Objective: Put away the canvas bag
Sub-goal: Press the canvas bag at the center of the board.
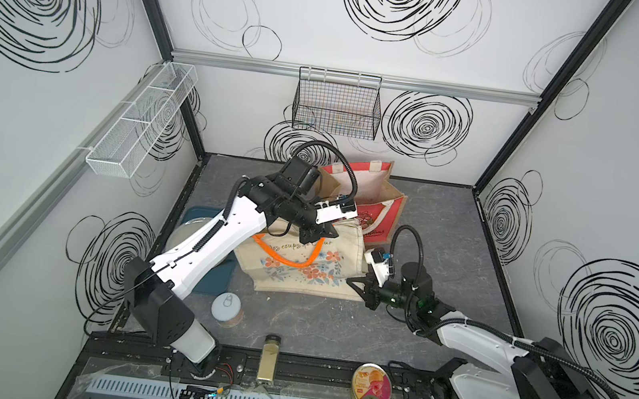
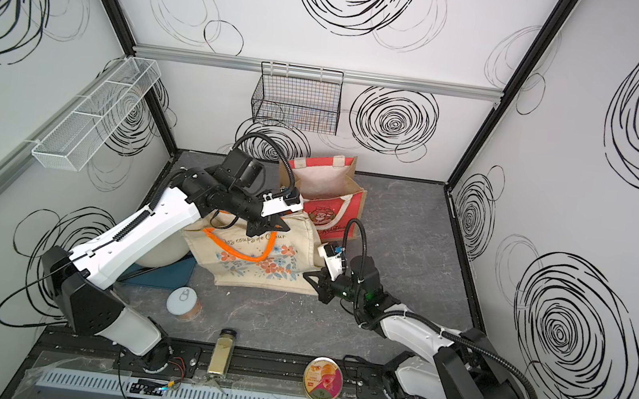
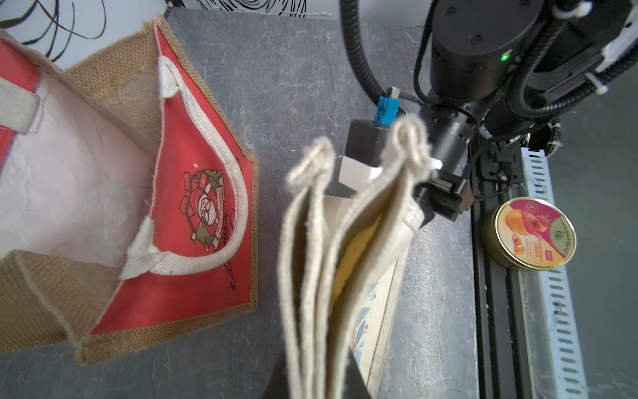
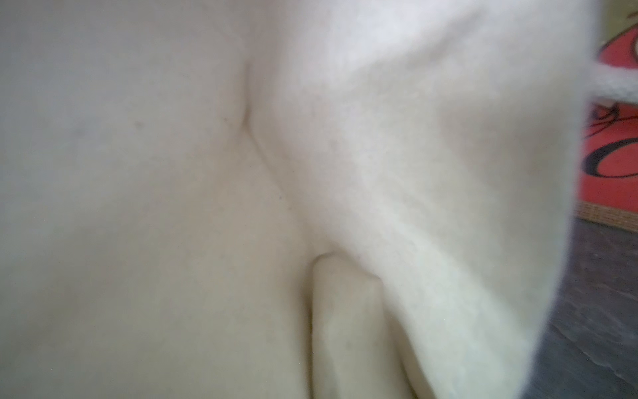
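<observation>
The left arm stretches forward, wrist bent down, with the left gripper (image 1: pixel 321 232) clenched on the top hem of the canvas bag (image 1: pixel 300 267). The rest of the bag hangs down below those fingers. The right arm reaches in low, and the right gripper (image 1: pixel 356 287) is pinched shut on the bag's side edge. A red bag (image 1: pixel 380 217) stands open just beyond the 2 grippers.

Canvas bag (image 1: pixel 311 279) cream, orange-blue floral print; jute bag (image 1: pixel 384 217) red, Santa motif; walls (image 1: pixel 312 19) white, black spirals.
</observation>
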You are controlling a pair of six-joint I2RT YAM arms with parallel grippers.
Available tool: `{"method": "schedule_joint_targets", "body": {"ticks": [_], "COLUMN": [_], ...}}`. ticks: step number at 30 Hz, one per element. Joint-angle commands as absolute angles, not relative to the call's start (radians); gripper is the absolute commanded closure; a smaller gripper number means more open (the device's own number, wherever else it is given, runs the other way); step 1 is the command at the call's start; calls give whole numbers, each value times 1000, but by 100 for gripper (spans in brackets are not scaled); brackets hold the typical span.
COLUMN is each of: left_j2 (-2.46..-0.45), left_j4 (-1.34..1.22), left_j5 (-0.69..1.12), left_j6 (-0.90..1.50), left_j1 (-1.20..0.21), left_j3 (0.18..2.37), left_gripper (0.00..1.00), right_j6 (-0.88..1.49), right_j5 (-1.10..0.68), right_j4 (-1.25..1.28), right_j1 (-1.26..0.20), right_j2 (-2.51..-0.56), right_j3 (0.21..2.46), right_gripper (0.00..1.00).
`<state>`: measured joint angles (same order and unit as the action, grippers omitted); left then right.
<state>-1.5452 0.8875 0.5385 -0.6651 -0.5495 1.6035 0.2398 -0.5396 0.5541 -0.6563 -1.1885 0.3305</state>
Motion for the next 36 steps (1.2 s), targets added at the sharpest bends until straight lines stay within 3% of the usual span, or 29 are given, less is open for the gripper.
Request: {"method": "schedule_joint_targets", "body": {"ticks": [1, 2, 5, 10, 13, 18, 21, 24, 32, 36], "left_j2": [-1516, -1513, -1511, -1506, -1504, -1517, -1530, -1547, -1581, -1583], "left_j4": [824, 819, 819, 822, 822, 850, 858, 868, 906, 922], "left_j5": [560, 559, 549, 546, 546, 493, 504, 515, 542, 564], "left_j6": [-650, -647, -643, -639, -637, -635, -639, -642, -647, -650], "left_j1": [-553, -552, -549, -541, -542, -597, -603, -593, -592, -595], "left_j3": [1572, 1567, 1567, 1570, 1570, 1606, 1614, 1628, 1678, 1683], "left_gripper": [100, 100, 100, 100, 100, 100, 100, 100, 100, 100], "right_j6": [218, 210, 179, 192, 254, 292, 286, 240, 220, 206], "right_j5": [-528, -529, -509, -531, -483, -513, -630, -710, -777, -707], "right_j4": [656, 642, 559, 473, 456, 438, 442, 432, 492, 486], "right_j1": [-667, -667, -661, -582, -535, -435, -382, -384, -394, -435], "right_j2": [-1138, -1132, -1113, -978, -830, -727, -784, -820, -851, -905], "right_j3": [324, 328, 347, 313, 261, 251, 308, 374, 403, 431], "right_gripper": [91, 87, 54, 42, 26, 24, 14, 6, 4, 0]}}
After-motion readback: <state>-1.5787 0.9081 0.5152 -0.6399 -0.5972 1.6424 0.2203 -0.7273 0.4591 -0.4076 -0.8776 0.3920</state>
